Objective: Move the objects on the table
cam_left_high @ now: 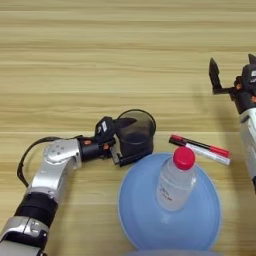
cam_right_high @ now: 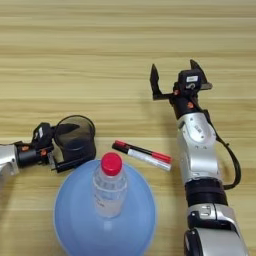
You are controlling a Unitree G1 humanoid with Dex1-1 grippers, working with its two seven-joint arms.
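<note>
- Marker (cam_right_high: 142,155): a white barrel with a black end at picture left and a white end at picture right. It lies flat on the wooden table (cam_left_high: 100,60). Its long axis runs nearly across the picture, with the white end slightly nearer the robot. It sits just beyond the far rim of the plate and touches neither gripper.
- Bottle (cam_left_high: 175,180): clear plastic with a red cap. It stands upright on the light-blue round plate (cam_left_high: 205,220), cap uppermost, well inside the rim.
- Cup (cam_left_high: 135,132): dark and translucent, standing upright with its mouth facing up. It is on the table at the plate's far-left edge, just beside the rim.
- Left gripper (cam_left_high: 117,142): the left arm reaches in from the lower left corner, forearm angled toward the cup, wrist low over the table. One black finger lies at the cup's far-left wall and the other along its near base, so the pair closes around the cup.
- Right gripper (cam_right_high: 172,75): the right arm extends up from the lower right edge, forearm nearly straight away from the robot. Its two black fingers are spread wide and point away, holding nothing. The gripper is well apart from the marker and plate.
</note>
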